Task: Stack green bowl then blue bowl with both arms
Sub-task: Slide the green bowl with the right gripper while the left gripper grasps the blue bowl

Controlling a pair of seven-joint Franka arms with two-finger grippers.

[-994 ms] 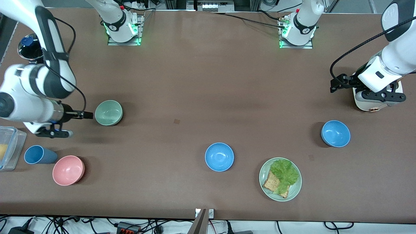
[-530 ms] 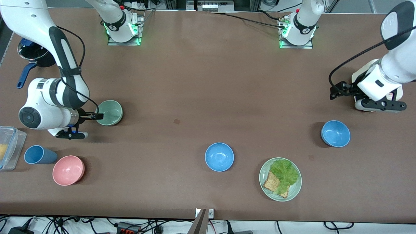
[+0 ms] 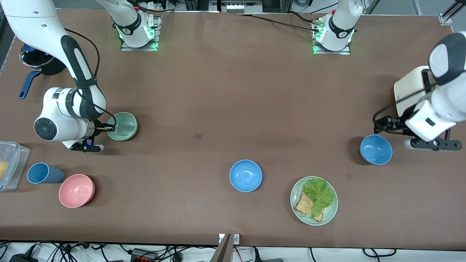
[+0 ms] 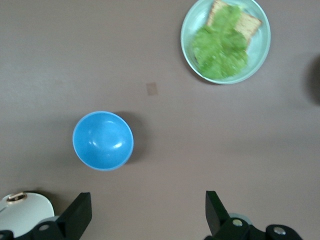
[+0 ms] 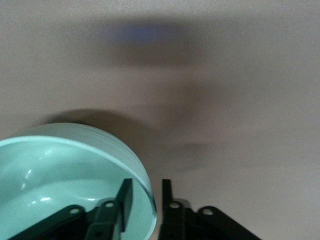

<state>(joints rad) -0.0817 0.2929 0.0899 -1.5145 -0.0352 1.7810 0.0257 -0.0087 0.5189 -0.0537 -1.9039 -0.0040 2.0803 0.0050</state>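
The green bowl [image 3: 123, 126] sits upright on the table toward the right arm's end. My right gripper [image 3: 112, 127] is low at its rim. In the right wrist view the gripper [image 5: 145, 187] straddles the bowl [image 5: 60, 175]: one finger is inside, one outside, with small gaps on both sides. One blue bowl [image 3: 376, 149] sits toward the left arm's end, and a second one [image 3: 245, 175] is near the middle. My left gripper [image 3: 380, 123] hangs wide open and empty just beside the first blue bowl. In the left wrist view the gripper [image 4: 148, 210] is off to one side of that bowl [image 4: 103, 140].
A pale green plate [image 3: 295, 189] with toast and lettuce lies between the blue bowls, nearer the front camera. A white appliance [image 3: 407, 91] stands by the left arm. A pink bowl [image 3: 76, 190], a blue cup [image 3: 42, 173], a clear container [image 3: 9, 163] and a dark pot [image 3: 36, 63] are at the right arm's end.
My right gripper has moved onto the green bowl's rim and now straddles it. My left gripper has moved sideways from the white appliance toward the blue bowl.
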